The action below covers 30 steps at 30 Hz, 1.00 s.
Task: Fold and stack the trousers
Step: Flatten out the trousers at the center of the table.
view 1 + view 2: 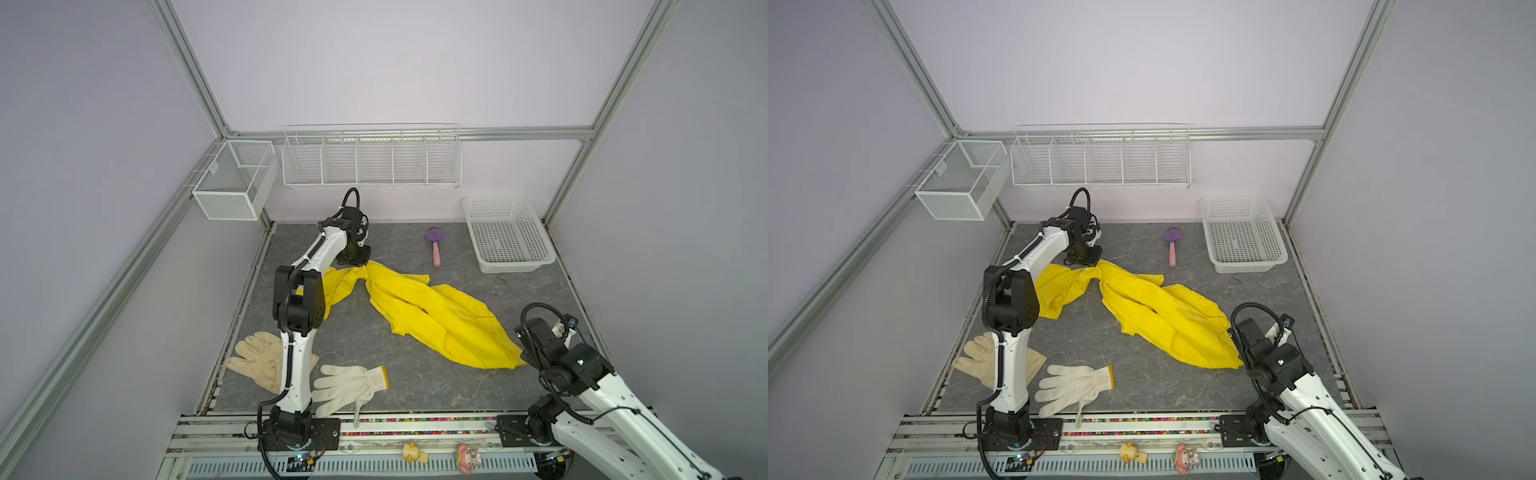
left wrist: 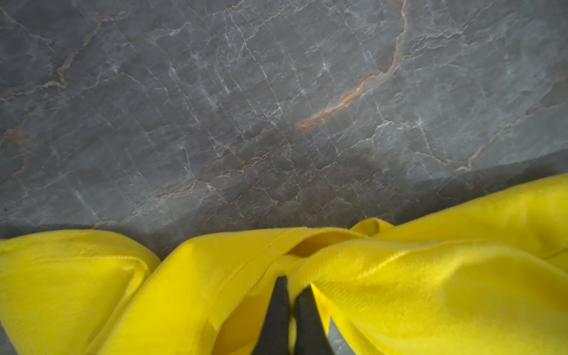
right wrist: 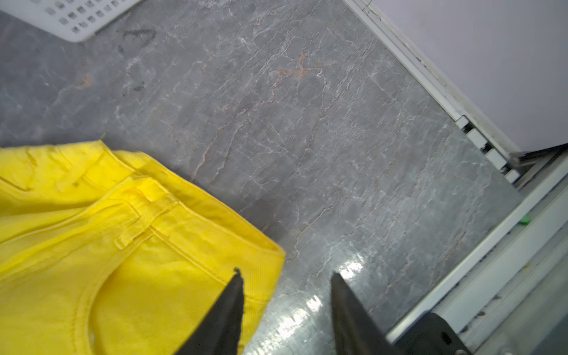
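Far left, on the wall: one white mesh bin (image 1: 232,183), hung above the tabletop (image 1: 415,395).
Back wall: one wire rack (image 1: 371,160), five bays.
Front left: two gloves. A cream one (image 1: 253,357) lies partly under the left arm (image 1: 299,299); a knitted one (image 1: 349,384) lies just beside it, its thumb over the front edge.
Left fingers (image 2: 276,307): pressed together on a fold of the trousers (image 1: 436,320) near the back edge, with cloth pinched between them.
Trousers: one pair, bright yellow and creased, lying on the tabletop. They slant from back left to front right, with one leg bunched behind the left arm and the waistband, with belt loops, at front right.
Brush (image 1: 434,245): one, purple head and pink handle, at the back, apart from the cloth.
Basket (image 1: 509,232): one, white and perforated, in the back right corner.
Right fingers (image 3: 227,307): spread apart and holding nothing, one over the waistband corner, one over bare tabletop.
Front rail: two small toys (image 1: 414,452).
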{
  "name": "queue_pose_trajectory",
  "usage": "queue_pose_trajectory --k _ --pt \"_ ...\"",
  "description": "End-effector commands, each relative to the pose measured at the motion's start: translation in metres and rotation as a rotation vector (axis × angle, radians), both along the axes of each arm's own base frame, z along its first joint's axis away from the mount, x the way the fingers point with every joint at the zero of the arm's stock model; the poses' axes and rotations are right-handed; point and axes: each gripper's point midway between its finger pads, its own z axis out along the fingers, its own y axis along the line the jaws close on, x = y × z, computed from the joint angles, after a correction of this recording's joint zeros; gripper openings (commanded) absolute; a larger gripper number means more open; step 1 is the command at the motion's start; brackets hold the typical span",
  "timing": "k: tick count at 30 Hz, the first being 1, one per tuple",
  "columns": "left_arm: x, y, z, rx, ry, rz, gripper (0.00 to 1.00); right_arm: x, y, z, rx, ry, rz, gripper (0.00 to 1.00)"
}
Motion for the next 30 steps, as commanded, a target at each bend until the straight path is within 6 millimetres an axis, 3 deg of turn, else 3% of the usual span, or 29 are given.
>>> queue_pose_trajectory --k 1,5,9,14,17,23,27,30 --pt "0.02 -0.006 0.023 -0.031 -0.075 0.008 0.0 -0.004 -0.008 0.023 -0.023 -0.018 -0.013 0.64" --pt "0.015 -0.008 0.032 -0.028 -0.072 -0.018 0.02 0.025 -0.001 0.074 -0.099 -0.149 0.142 0.77" --pt "0.007 -0.003 0.041 -0.001 -0.058 -0.024 0.09 0.074 0.045 0.085 -0.103 -0.167 0.455 0.92" --pt "-0.006 -0.003 0.066 -0.037 -0.067 0.001 0.27 0.115 0.103 0.058 0.044 -0.118 0.732 0.95" --pt "-0.017 0.003 0.086 -0.052 -0.1 0.034 0.4 0.135 0.123 0.035 0.13 -0.105 0.783 0.98" --pt "-0.05 0.013 0.122 -0.101 -0.151 0.097 0.56 0.168 0.115 -0.008 0.195 -0.045 0.731 1.0" --pt "-0.083 0.005 0.119 -0.243 -0.127 0.165 0.63 0.183 0.116 -0.034 0.226 0.025 0.731 0.99" --pt "-0.105 -0.003 0.101 -0.338 -0.104 0.213 0.71 0.187 0.119 -0.054 0.245 0.078 0.728 0.98"
